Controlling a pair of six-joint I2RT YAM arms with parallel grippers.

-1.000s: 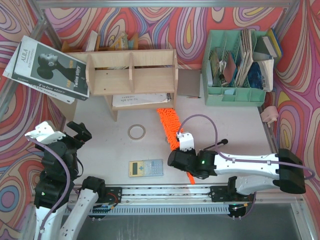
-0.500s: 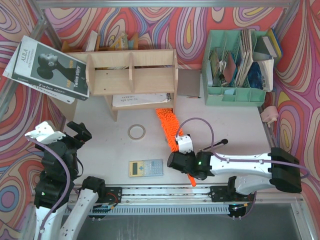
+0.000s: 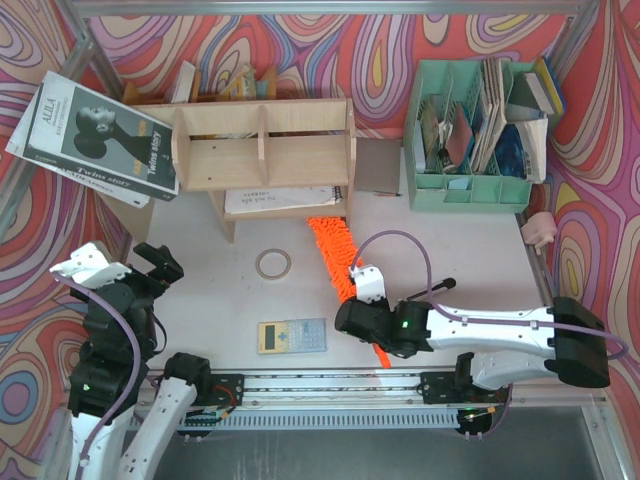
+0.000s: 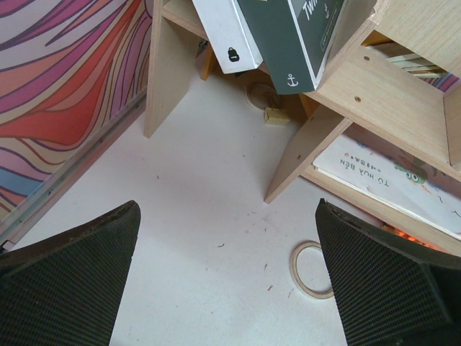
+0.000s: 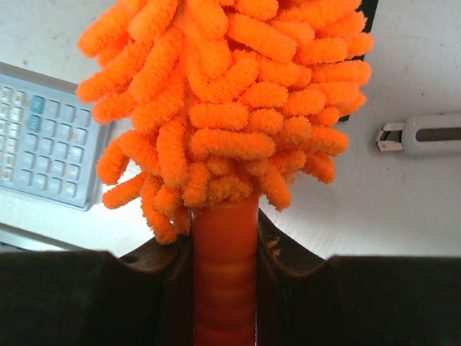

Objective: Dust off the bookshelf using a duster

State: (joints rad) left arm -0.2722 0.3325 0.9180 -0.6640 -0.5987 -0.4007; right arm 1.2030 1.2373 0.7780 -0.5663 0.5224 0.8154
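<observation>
Squeezing the duster (image 3: pixel 335 250) by its handle near the front edge of the table (image 3: pixel 470 250), fluffy end by the right corner of the bookshelf (image 3: pixel 265 150), the right gripper (image 3: pixel 363 303) should next lift and wipe, I think, while the left gripper (image 3: pixel 125 265) gapes wide.

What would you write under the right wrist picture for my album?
The right gripper clamps the fluffy orange duster by its handle, a grey calculator lying to the left of it.
</observation>
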